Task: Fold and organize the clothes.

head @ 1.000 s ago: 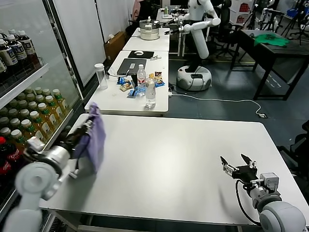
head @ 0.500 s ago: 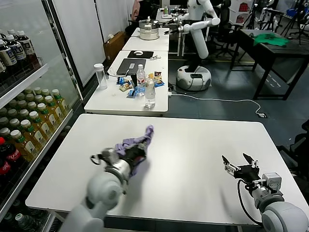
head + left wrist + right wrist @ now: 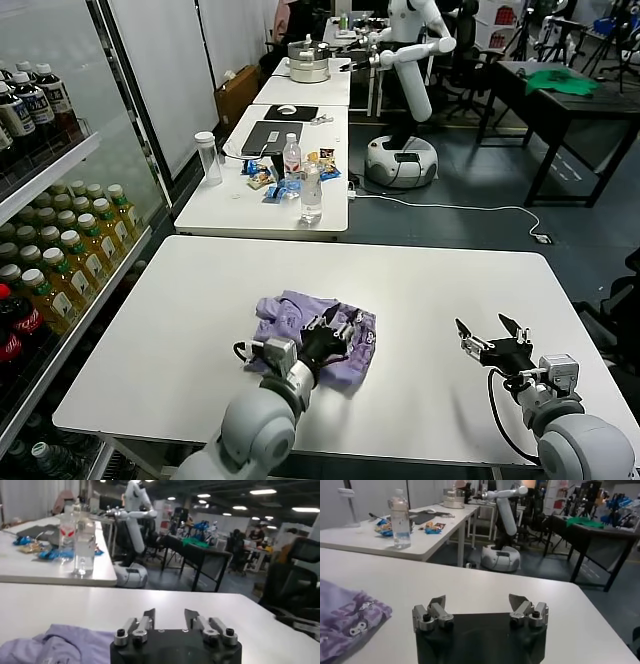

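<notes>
white table (image 3: pixel 450 290), large, bare across its right half; a second table with bottles and snacks sits beyond it, well apart from the work

lavender t-shirt (image 3: pixel 300 325) lies crumpled in a low heap on the table, left of centre and toward the near edge. not spread, no sleeve or hem readable; long axis of the heap runs roughly left to right across the table. also seen at the edge of the right wrist view (image 3: pixel 345 622) and below the left wrist camera (image 3: pixel 55 645)

left gripper (image 3: pixel 335 335) sits low right at the heap's right part, over the fabric; whether it touches the cloth cannot be told. fingers (image 3: pixel 145 622) parted, nothing between them in the left wrist view

right gripper (image 3: pixel 492 345) rests near the table's right front corner, well apart from the shirt, fingers (image 3: pixel 437 611) spread wide and empty; idle

judgement: the left arm is clearly the nearer one; the shirt lies directly under and to the left of its fingers, while the right gripper would have to cross bare table leftward to reach the heap's right end. folding not yet begun, the garment wants flattening first
</notes>
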Motion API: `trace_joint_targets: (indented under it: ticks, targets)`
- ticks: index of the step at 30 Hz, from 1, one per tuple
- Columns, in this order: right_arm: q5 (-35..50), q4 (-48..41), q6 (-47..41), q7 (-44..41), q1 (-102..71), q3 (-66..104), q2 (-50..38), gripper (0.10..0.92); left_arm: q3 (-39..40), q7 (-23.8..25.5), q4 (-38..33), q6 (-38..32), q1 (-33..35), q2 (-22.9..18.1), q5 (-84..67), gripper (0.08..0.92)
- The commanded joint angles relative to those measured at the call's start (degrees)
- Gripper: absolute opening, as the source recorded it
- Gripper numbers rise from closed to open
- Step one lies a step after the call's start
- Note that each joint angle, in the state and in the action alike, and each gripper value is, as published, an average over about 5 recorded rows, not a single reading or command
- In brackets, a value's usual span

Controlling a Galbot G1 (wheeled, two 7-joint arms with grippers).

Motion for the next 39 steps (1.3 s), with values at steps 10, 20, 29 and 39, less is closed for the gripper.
trace_joint_targets:
  ticks: [10,20,29,39]
  targets:
    - [-3.3,-11.0,2.2,6.1,11.3,-24.0,10.8,0.823,-21.4,0.0,-5.2,-8.1,19.4,6.2,13.4,0.781]
    - [-4.6,-20.7,2.1,9.3,16.1,-29.9,16.4,0.823,-23.5,-0.6,-5.1,-9.0,21.0,5.7,14.2,0.823]
    - [-4.6,-23.2,1.2,9.6,18.1,-31.5,17.5,0.822,-23.1,-0.8,-5.3,-9.1,21.0,5.2,14.3,0.823]
    - [-4.5,-23.8,0.9,8.5,19.4,-29.5,14.5,0.63,-22.4,-0.8,-5.5,-9.0,21.0,5.1,14.3,0.823]
